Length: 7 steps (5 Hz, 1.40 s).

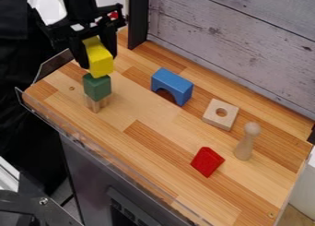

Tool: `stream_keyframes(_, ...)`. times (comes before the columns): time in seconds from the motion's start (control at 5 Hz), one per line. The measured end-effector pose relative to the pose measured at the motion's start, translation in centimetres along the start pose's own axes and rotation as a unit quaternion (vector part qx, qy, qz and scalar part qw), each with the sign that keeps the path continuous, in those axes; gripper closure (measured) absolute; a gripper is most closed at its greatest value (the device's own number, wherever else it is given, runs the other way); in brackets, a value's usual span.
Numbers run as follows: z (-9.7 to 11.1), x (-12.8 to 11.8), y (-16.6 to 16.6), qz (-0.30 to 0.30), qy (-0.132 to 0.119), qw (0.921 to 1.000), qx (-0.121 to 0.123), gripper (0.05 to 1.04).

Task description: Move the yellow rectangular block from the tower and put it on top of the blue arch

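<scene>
One yellow block (100, 66) sits clamped in the end effector (97, 60).

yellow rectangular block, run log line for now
gripper: closed on yellow rectangular block | position: above green block | blue arch: standing apart | placement: not done

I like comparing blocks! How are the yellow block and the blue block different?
The yellow block is a plain rectangle, but the blue block has an arch cut underneath. The yellow block is between the gripper's fingers, while the blue block stands on the wooden table. Both are brightly coloured.
</scene>
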<state>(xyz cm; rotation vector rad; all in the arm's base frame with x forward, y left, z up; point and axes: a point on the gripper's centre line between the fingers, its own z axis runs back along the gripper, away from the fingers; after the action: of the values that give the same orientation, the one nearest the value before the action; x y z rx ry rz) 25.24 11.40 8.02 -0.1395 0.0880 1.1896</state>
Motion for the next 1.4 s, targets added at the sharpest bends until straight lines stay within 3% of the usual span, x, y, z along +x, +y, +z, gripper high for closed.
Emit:
stream_keyframes(0.2,1.6,-1.0,-1.0,0.014,-0.029,0.9995,-0.001,0.496)
stream_keyframes(0.4,1.7,-1.7,-2.7,0.048,-0.049,0.9975,-0.017,0.496)
stream_keyframes(0.8,-1.8,-4.3,-5.8,0.063,-0.048,0.9969,0.004,0.496)
stream_keyframes(1.0,-2.2,-6.4,-7.8,0.067,-0.055,0.9962,0.004,0.496)
stream_keyframes(1.4,-2.4,-6.9,-9.1,0.086,-0.064,0.9942,-0.003,0.496)
